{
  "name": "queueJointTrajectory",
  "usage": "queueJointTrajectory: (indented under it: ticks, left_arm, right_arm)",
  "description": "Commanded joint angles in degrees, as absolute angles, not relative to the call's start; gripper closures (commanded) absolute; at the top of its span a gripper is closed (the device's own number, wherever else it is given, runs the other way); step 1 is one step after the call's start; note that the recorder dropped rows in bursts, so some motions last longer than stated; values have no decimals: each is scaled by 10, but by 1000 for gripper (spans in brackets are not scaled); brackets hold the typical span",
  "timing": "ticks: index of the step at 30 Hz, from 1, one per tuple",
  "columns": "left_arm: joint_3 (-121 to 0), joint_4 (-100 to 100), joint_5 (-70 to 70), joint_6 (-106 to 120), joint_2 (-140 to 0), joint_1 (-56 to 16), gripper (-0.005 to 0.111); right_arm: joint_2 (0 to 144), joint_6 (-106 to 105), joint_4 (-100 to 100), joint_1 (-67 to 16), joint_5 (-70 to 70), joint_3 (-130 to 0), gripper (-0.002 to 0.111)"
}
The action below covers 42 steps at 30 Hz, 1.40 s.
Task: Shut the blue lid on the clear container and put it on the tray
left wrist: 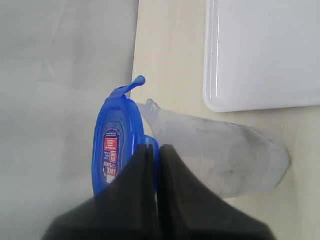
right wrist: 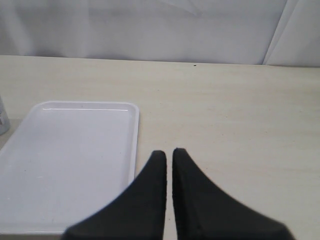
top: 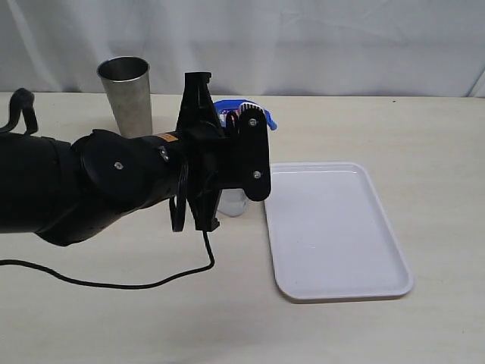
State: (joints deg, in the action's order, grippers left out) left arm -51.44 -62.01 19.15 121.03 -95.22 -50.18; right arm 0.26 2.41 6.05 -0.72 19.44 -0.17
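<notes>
The clear container [left wrist: 225, 155] stands upright just left of the white tray [top: 341, 227], mostly hidden behind my left arm in the exterior view; only its base [top: 231, 203] shows there. The blue lid [left wrist: 115, 145] sits on its mouth, with one flap [left wrist: 132, 86] sticking out. My left gripper [left wrist: 156, 147] is shut, its tips against the lid's near flap at the container's top edge. Whether the flap is pinched I cannot tell. My right gripper [right wrist: 169, 151] is shut and empty, hovering over the table beside the tray [right wrist: 65, 165].
A steel tumbler [top: 127, 95] stands at the back left, near the left arm [top: 114, 182]. A black cable [top: 114, 284] trails across the table in front of the arm. A white curtain closes off the back.
</notes>
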Motion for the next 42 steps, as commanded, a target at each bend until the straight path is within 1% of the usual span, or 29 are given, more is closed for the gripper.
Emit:
queueJointTrajectory:
  ticks: [1,40,42]
  left_arm:
    - [-515,-629,191,1210,-952,-507,107]
    - [-515,-651,200,1211,-956,-507,107]
    - [-515,-651,200,1211,-956,-507,104]
  right_arm:
    - [0,26,58,-8,196,0,104]
    - [0,26,58,-8,196,0,104]
    - [0,26,58,-8,196,0,104]
